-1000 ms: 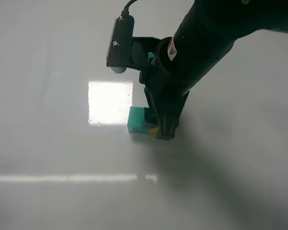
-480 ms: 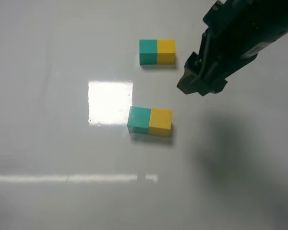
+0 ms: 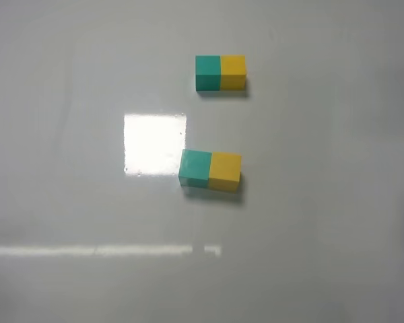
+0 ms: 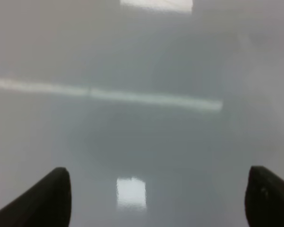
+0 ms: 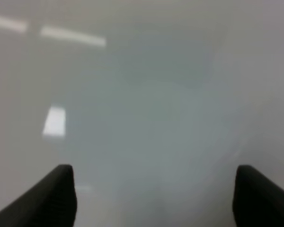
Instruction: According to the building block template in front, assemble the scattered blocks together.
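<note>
The template point(image 3: 220, 73), a joined teal-and-yellow bar, lies at the back of the table in the exterior high view. In front of it the separate teal cube point(image 3: 196, 168) and the separate yellow cube point(image 3: 225, 171) sit side by side, touching, teal left and yellow right. No arm shows in the exterior high view. In the left wrist view the left gripper point(image 4: 158, 198) is open over bare table, with nothing between its fingertips point(image 4: 47, 196). In the right wrist view the right gripper point(image 5: 156, 194) is also open and empty, fingertips point(image 5: 54, 194) wide apart.
The grey table point(image 3: 323, 235) carries a bright square glare patch point(image 3: 155, 143) left of the cubes and a thin reflected light stripe point(image 3: 101, 250) nearer the front.
The right arm, which stood over the two cubes a second ago, has lifted and withdrawn to the upper right and out of the exterior high view. The yellow cube stays against the teal one.
</note>
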You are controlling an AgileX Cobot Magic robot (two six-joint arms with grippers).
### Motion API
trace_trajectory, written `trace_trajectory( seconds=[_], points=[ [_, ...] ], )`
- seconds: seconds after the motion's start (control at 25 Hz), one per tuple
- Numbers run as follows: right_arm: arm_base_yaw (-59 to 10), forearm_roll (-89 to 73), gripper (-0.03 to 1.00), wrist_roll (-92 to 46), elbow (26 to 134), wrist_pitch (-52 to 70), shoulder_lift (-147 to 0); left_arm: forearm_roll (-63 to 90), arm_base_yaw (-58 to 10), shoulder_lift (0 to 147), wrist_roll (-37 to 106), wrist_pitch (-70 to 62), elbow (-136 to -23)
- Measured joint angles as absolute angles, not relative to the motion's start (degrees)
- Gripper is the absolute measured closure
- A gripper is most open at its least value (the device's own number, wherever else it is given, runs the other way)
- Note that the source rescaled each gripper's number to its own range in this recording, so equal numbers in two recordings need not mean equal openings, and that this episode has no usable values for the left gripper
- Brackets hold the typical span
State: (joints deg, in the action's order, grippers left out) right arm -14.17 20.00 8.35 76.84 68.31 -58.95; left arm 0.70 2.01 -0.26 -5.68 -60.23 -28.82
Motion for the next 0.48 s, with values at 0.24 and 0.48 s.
trace_trajectory(
  seconds=[0.24,0.48],
  points=[
    [-6.6,16.3,0.36,9.9,59.8,64.9,-44.8,0.7,2.0,-0.3,-5.7,-60.2,-28.8],
    [-6.4,11.8,0.36,8.9,45.0,58.2,-29.5,0.7,2.0,-0.3,-5.7,-60.2,-28.8]
  ],
)
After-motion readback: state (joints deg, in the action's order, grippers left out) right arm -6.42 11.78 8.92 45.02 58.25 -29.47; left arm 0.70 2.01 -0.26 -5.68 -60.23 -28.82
